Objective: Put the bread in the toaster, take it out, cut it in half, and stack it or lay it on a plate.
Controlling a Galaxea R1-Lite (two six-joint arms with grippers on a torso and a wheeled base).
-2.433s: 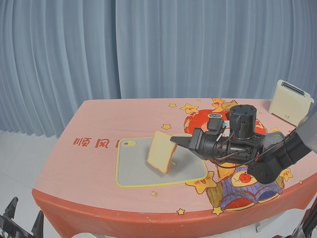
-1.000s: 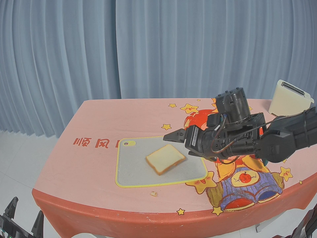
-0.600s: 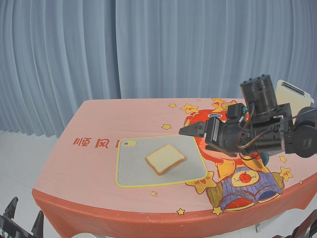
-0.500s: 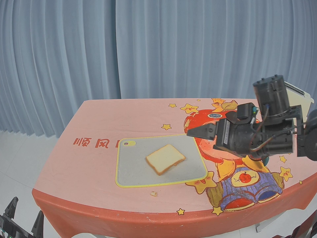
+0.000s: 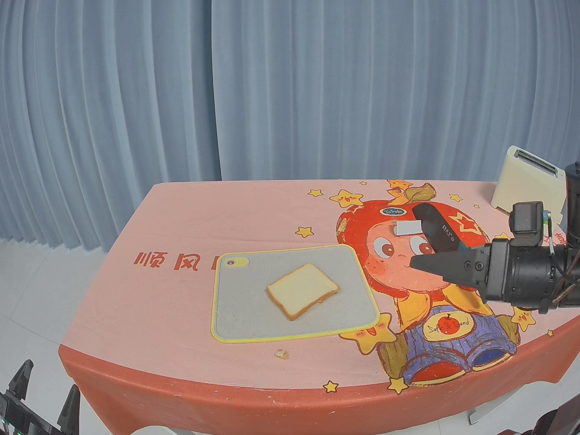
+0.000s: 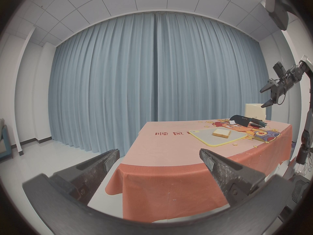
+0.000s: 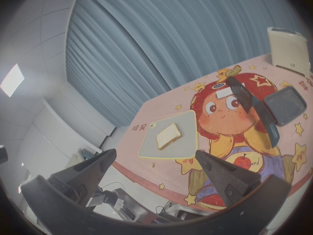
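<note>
Plainly, the bread [image 5: 302, 290] lies flat as one whole slice near the middle of the grey, yellow-rimmed cutting board [image 5: 241, 318]. The board sits on the worktop [image 5: 181, 225], which is covered by a pink printed cloth. A small crumb [image 5: 280, 353] rests on the cloth just off the board's near edge.

To the robot's right of the board, on the cartoon face, lies a knife [image 7: 241, 93] with a black blade and a teal handle. A grey, rectangular plate [image 7: 285, 105] sits just beside it, on the side away from the board. The cream toaster [image 5: 528, 185] stands upright at the far right corner, slots up, well apart from the bread.

The right pincer [image 7: 156, 154] hangs in the air over the right part of the worktop and points towards the board. Its fingers are spread wide and hold nothing. The left pincer [image 6: 158, 154] sits low, off the near left corner and below the worktop's surface, likewise wide apart and empty. A blue-grey curtain [image 5: 272, 74] hangs behind.
</note>
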